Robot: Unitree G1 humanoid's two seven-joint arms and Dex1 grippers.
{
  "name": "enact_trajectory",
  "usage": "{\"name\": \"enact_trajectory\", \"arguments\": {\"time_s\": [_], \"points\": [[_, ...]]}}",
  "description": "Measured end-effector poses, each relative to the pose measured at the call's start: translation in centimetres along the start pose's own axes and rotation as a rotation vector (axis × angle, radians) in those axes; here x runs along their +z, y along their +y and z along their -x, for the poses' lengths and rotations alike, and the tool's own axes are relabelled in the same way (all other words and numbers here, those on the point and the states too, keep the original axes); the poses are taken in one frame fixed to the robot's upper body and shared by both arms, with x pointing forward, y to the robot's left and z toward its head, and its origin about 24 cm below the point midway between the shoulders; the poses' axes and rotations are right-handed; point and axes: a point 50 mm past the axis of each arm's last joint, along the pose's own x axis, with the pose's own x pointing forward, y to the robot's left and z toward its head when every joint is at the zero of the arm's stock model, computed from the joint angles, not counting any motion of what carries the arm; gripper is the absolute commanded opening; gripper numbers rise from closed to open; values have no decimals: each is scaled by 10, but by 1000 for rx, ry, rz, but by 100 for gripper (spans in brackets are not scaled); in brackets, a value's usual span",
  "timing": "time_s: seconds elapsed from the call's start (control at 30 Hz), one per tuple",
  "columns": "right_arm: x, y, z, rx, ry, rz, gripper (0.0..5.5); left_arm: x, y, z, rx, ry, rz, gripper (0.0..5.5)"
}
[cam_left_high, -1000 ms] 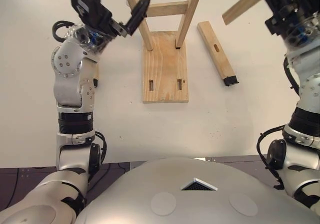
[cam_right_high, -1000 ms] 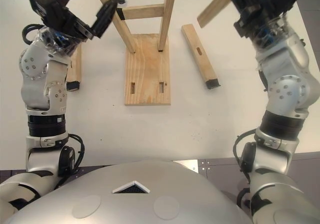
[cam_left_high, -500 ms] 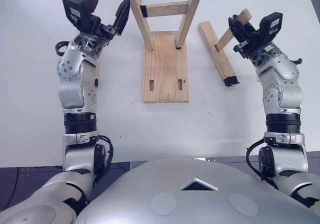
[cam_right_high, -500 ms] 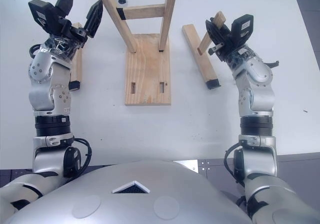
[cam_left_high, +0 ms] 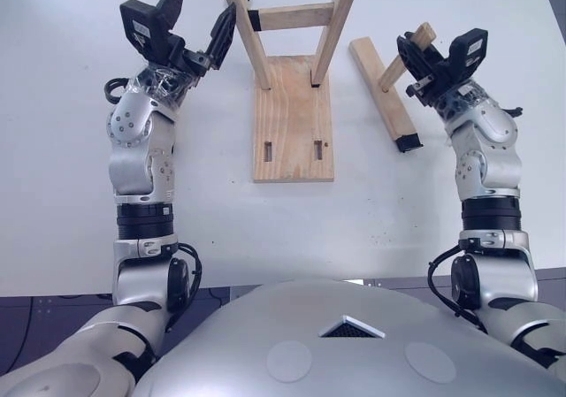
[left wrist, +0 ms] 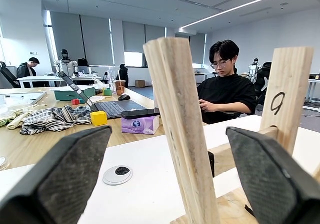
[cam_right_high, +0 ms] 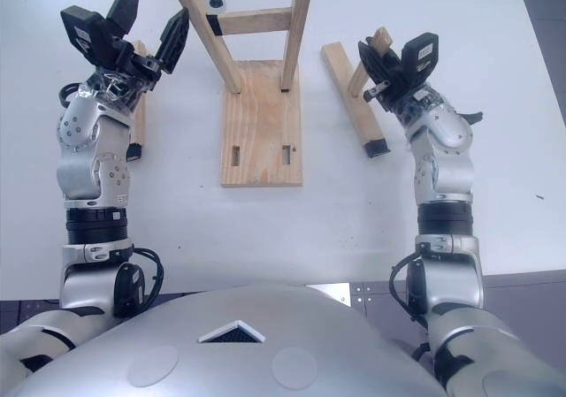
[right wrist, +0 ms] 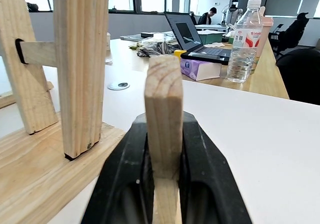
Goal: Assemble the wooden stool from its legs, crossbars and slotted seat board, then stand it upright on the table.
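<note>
Tabletop (cam_left_high: 71, 194): seat board (cam_left_high: 292, 123) has two legs (cam_left_high: 250, 26) in. Right claw (cam_left_high: 439, 49), clamped on crossbar (cam_left_high: 398, 65), has dropped beside loose leg (cam_left_high: 380, 105); left claw (cam_left_high: 202, 12) wide open, empty. Slotting looks next.

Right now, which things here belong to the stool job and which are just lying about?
Job: seat board; two standing legs; their crossbar; right loose leg; left loose leg; stick in right pincer.
Lying about: laptop, tissue box, water bottle on the desk behind.
</note>
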Motion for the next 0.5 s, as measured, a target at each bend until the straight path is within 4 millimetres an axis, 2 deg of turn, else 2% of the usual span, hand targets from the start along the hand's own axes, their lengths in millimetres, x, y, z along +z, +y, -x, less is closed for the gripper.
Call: {"name": "enact_trajectory", "arguments": {"time_s": [0.17, 0.33, 0.5], "points": [[-9, -7, 0, -95, 57, -16, 40, 0, 0, 0, 2, 1, 1, 421], [-15, -5, 3, -135, 52, -64, 40, 0, 0, 0, 11, 1, 0, 421], [-10, -3, 5, -127, 35, -58, 40, 0, 1, 0, 13, 2, 0, 421]]}}
